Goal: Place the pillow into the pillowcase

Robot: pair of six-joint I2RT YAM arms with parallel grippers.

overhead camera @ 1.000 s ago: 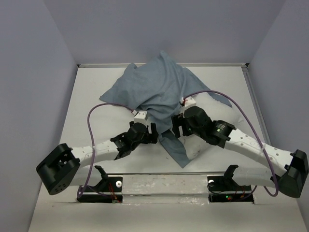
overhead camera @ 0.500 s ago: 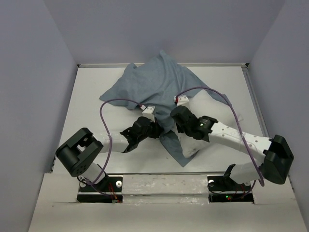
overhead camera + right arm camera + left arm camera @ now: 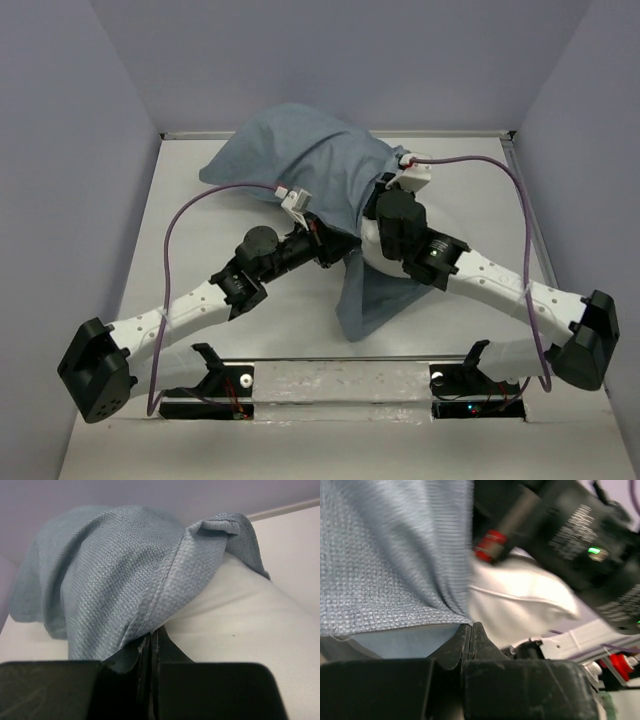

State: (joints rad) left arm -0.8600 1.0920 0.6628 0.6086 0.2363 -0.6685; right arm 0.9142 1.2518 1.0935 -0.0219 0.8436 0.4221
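The blue-grey pillowcase lies bunched over the white pillow at the middle back of the table, with a flap hanging toward the near edge. Only a small patch of pillow shows between the arms. My left gripper is shut on the pillowcase hem, its tips pinching the cloth beside the pillow. My right gripper is shut on a folded edge of the pillowcase, its tips at the seam where the cloth lies over the pillow.
The white table is walled by pale purple panels at the left, right and back. A purple cable loops off the left arm and another arcs over the right arm. The right arm's wrist sits close above my left gripper.
Both grippers went from open to shut on the pillowcase edge and moved toward the back wall. The cloth now bulges higher and covers more of the pillow.
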